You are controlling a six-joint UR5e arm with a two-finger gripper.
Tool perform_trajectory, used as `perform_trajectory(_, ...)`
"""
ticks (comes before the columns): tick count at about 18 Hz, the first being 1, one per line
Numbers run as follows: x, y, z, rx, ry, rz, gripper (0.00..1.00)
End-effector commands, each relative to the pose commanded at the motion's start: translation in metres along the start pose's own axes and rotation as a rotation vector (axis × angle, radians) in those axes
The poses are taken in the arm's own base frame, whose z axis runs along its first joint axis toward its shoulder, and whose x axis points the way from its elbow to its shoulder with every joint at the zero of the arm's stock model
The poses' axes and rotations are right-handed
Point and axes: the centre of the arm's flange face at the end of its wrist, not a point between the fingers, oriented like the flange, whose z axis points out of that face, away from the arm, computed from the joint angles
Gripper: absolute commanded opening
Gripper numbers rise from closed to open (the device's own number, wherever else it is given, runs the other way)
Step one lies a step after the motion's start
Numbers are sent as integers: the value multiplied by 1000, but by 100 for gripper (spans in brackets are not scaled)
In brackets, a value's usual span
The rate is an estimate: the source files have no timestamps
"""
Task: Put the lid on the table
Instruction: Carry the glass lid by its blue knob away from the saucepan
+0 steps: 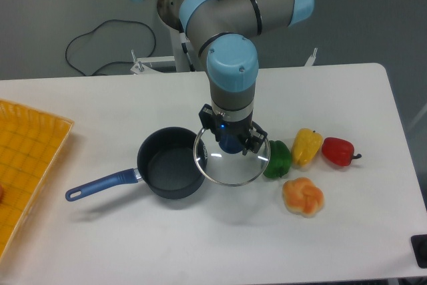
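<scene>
While the lid [231, 165] is hanging in the air, level, just to the right of the saucepan [172, 163] and overlapping its rim in this view, the gripper [231, 143] is pointing straight down with its jaws clenched on the dark blue centre knob. Judged step: transfer, lid off the pot, not yet set down. The next move is calling for a short shift toward bare tabletop [220, 238], clear of the pan and the green pepper [277, 159], then a flat descent before releasing. Lid is clear glass, round, with a thin metal rim; pan is matte dark blue with a blue handle. Peppers are looking glossy; tabletop is smooth white.
</scene>
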Motion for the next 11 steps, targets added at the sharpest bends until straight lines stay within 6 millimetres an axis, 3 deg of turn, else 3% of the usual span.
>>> perform_trajectory(4, -2, -1, -4, 10, -6, -2, 60)
perform_trajectory(11, -29, -9, 16, -1, 9, -18, 60)
